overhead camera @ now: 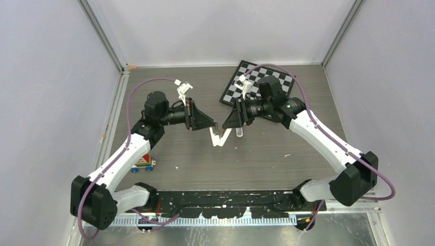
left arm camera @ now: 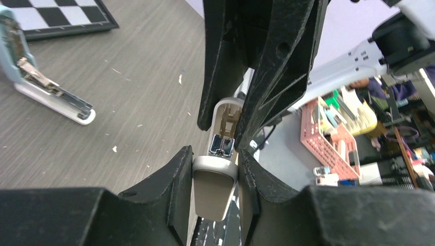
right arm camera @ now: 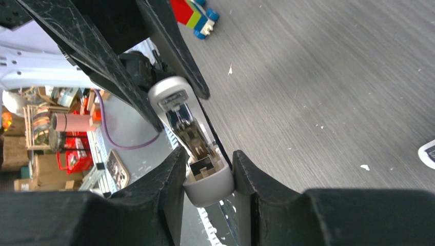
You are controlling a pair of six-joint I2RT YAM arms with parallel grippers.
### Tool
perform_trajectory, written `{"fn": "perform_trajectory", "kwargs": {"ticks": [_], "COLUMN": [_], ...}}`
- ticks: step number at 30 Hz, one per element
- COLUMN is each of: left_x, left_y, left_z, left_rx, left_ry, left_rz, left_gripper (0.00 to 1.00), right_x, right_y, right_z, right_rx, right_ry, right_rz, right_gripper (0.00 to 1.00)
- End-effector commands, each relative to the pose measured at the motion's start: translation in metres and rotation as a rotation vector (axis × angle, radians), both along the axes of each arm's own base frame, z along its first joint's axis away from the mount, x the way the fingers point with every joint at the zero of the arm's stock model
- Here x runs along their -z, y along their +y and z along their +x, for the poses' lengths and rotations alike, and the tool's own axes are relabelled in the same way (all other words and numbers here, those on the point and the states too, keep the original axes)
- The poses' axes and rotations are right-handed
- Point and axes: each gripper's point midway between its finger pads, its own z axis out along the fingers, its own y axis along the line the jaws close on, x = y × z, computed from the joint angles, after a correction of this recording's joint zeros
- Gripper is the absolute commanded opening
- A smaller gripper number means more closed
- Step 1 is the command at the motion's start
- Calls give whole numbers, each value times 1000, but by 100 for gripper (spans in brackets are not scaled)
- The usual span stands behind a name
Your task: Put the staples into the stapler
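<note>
With the left gripper [left arm camera: 214,156] and right gripper [right arm camera: 209,160] each clamped on one end of the open stapler [left arm camera: 214,192], uneven pulling could twist it loose.

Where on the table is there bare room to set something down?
Bare: the wide strip between the held stapler and the arm bases, and the far left corner behind the left gripper. Crowded: the middle, where it meets the right gripper, and by the chessboard.

text: none legible | stapler [left arm camera: 214,179]: no readable marking | chessboard [overhead camera: 232,91]: no readable marking
</note>
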Motion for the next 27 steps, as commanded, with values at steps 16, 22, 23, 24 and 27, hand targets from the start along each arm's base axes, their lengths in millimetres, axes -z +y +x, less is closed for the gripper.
{"fn": "perform_trajectory", "kwargs": {"ticks": [16,22,23,24,27], "left_x": [-30,-22,-22,-21,-14], "left_y": [65,83,86,88,89], "left_z": [59,62,62,62,62], "left_rx": [-602,-731,-745,-757,-774], "left_ry": [26,89,99,106,136], "left_rz": [-282,-353,-370,-381,-388], "left_gripper": [0,0,0,0,0], "right_x": [-68,-81,-84,-85,-88], "right_y": [-18,-27,-28,-28,-26], "right_z": [57,64,64,64,63], "right_rx": [461,547,553,553,547], "right_ry": [3,-37,-44,-47,-55], "right_rz": [336,414,429,443,467], "right_gripper": [0,1,1,1,0]}}
